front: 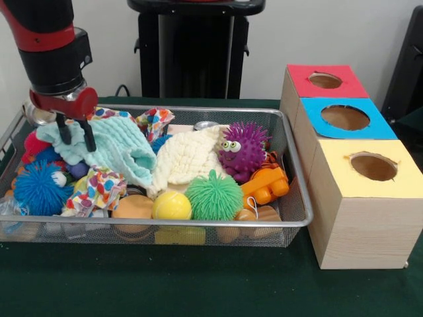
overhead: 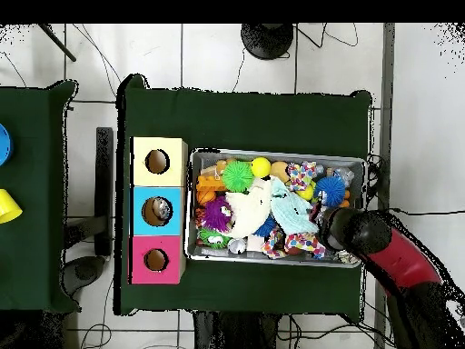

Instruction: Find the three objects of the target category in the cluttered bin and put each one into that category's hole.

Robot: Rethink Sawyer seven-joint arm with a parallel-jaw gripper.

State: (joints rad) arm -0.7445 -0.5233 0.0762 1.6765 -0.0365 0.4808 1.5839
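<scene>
My gripper [front: 75, 137] hangs open at the left end of the wire bin [front: 299, 173], its two black fingertips just above a mint cloth [front: 120, 149]; I see nothing between them. A cream cloth [front: 185, 158] lies beside the mint one, and a patterned cloth [front: 99, 188] sits in front. From above, the gripper [overhead: 331, 227] is over the bin's [overhead: 272, 153] right end, next to the mint cloth [overhead: 292, 211]. Three boxes with holes stand beside the bin: red [front: 327, 80], blue [front: 345, 117] and yellow [front: 373, 166].
The bin also holds a purple spiky toy with eyes [front: 243, 148], a green spiky ball [front: 213, 196], a blue spiky ball [front: 38, 188], a yellow ball [front: 172, 206] and an orange toy [front: 264, 185]. Something pale shows inside the blue box's hole [overhead: 157, 211].
</scene>
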